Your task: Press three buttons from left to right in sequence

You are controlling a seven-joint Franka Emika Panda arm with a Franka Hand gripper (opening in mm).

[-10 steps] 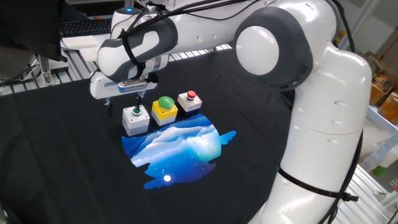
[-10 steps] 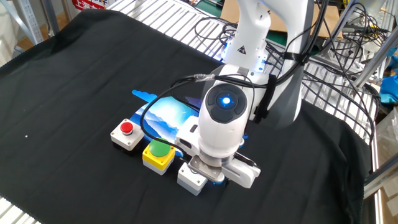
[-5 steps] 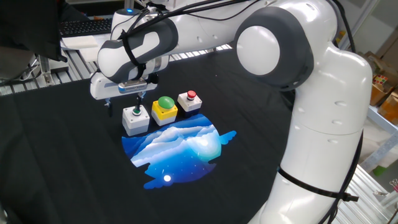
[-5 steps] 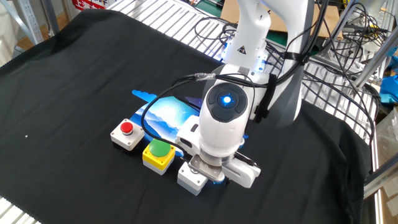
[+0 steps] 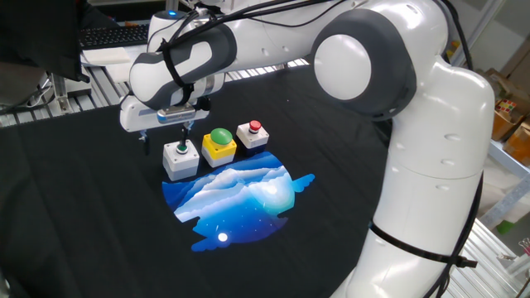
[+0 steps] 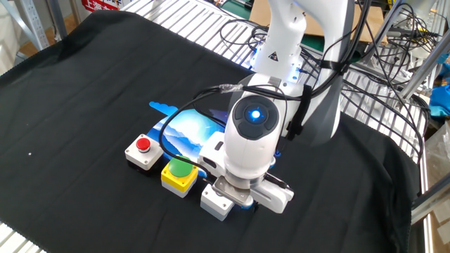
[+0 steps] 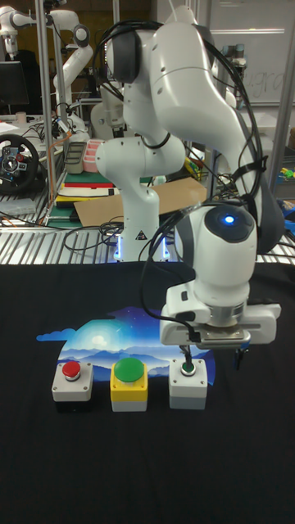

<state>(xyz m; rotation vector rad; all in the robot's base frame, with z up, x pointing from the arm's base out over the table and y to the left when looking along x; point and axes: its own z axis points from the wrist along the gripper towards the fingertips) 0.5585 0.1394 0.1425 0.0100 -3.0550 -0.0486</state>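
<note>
Three buttons stand in a row on the black cloth. The grey-white box [image 5: 180,160] [image 7: 188,387] [image 6: 216,202] carries a small green button. Beside it are the yellow box with a big green dome [image 5: 219,142] [image 7: 129,380] [image 6: 178,175] and the white box with a red button [image 5: 253,133] [image 7: 72,381] [image 6: 144,151]. My gripper [image 5: 165,141] [image 7: 213,359] hangs over the grey-white box, open. One finger [image 7: 188,355] points straight down onto the small green button, its tip at the button's top. The other finger [image 7: 239,360] hangs beside the box, over bare cloth. In the other fixed view my wrist hides the fingers.
A blue-and-white picture patch [image 5: 236,194] [image 7: 123,327] lies on the cloth just behind the boxes. The arm's base [image 6: 281,42] and loose cables [image 6: 365,84] stand at the table's back. Metal rails [image 6: 429,204] edge the cloth.
</note>
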